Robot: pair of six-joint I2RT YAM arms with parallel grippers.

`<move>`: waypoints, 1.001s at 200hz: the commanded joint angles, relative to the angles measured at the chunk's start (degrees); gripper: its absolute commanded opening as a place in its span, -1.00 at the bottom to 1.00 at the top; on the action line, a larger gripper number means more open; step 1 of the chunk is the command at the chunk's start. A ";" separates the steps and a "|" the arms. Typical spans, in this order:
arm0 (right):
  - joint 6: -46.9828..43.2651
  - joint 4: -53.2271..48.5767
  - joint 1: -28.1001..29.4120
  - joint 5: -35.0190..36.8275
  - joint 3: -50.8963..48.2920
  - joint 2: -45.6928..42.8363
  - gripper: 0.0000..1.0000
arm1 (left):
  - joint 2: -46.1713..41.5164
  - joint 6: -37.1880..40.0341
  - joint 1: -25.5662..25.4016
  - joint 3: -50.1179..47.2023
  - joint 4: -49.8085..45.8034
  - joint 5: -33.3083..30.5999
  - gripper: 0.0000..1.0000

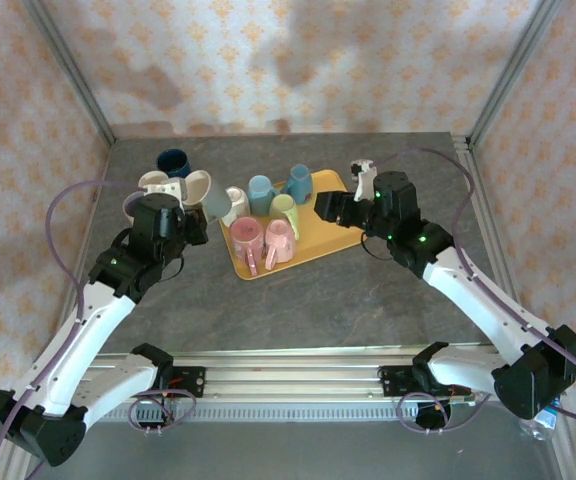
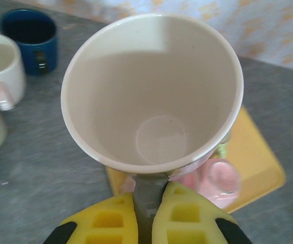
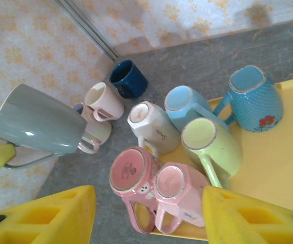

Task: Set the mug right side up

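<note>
A grey-green mug (image 1: 209, 198) with a white inside hangs in the air at the left end of the yellow tray (image 1: 332, 184). It is tilted, mouth up toward the wrist camera. My left gripper (image 2: 149, 190) is shut on its handle (image 2: 147, 195), and the mug's bowl (image 2: 156, 101) shows nothing inside. From the right wrist the same mug (image 3: 37, 127) shows at the left. My right gripper (image 3: 147, 195) hovers open above the tray with nothing between its fingers. In the top view the right gripper (image 1: 325, 209) is over the tray's right part.
On the tray (image 3: 281, 152) stand several upside-down mugs: two pink (image 3: 131, 178), a white (image 3: 154, 124), a light blue (image 3: 187, 104), a green (image 3: 212, 142) and a teal one (image 3: 253, 96). Left of the tray, a navy mug (image 1: 173, 161) and two pale mugs (image 1: 153, 183) stand upright on the table.
</note>
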 commanded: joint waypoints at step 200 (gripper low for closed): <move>-5.91 -5.95 -1.98 -0.34 3.27 6.10 0.15 | 4.34 -10.17 16.24 -9.95 -4.89 -26.00 -1.00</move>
